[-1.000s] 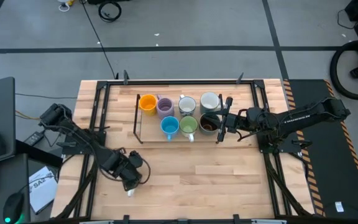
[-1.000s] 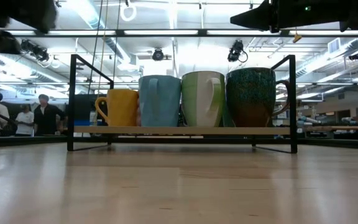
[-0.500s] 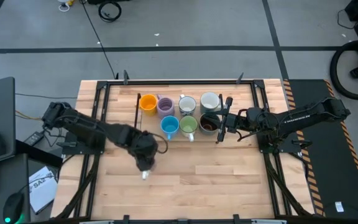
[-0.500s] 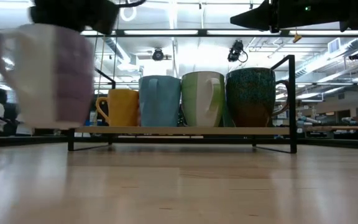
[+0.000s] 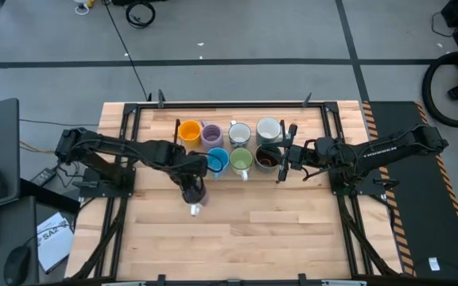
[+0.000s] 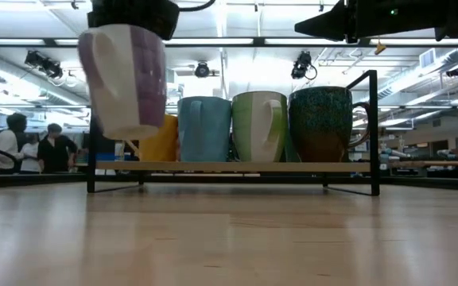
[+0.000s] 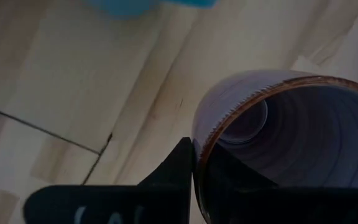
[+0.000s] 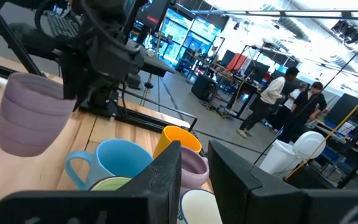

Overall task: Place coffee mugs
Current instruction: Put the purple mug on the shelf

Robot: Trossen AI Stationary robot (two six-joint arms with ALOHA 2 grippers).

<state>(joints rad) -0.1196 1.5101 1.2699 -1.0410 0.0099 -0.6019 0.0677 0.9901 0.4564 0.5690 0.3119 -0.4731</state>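
Note:
My left gripper (image 5: 192, 191) hangs over the table just near of the rack's left half, shut on a lavender mug (image 6: 126, 79) that also shows in the right wrist view (image 8: 33, 118). On the black-framed rack (image 5: 178, 163) stand orange (image 5: 188, 131), lavender (image 5: 211, 135), white patterned (image 5: 239, 133), pale grey-white (image 5: 268, 128), blue (image 5: 217, 161), green (image 5: 241, 161) and dark brown (image 5: 267, 157) mugs. My right gripper (image 5: 283, 152) waits open, raised at the rack's right end beside the brown mug. My left gripper comes from above, pointing down, onto the lavender mug's rim (image 7: 197, 146). One finger (image 7: 178, 163) lies outside the wall and the other seems to be inside the mug. The mug hangs below the fingers, lifted clear of the table and slightly tilted, handle (image 6: 86, 59) toward the table's near side.
The rack's black frame posts (image 6: 92, 131) stand up at its ends. Bare wood (image 5: 277, 222) spreads across the near half of the table. Black rails (image 5: 126, 151) run along both sides. People stand in the room beyond (image 6: 30, 147).
My left arm has swung from the table's near left corner toward the right and far side, up to the rack's near left, carrying the lavender mug lifted the whole way.

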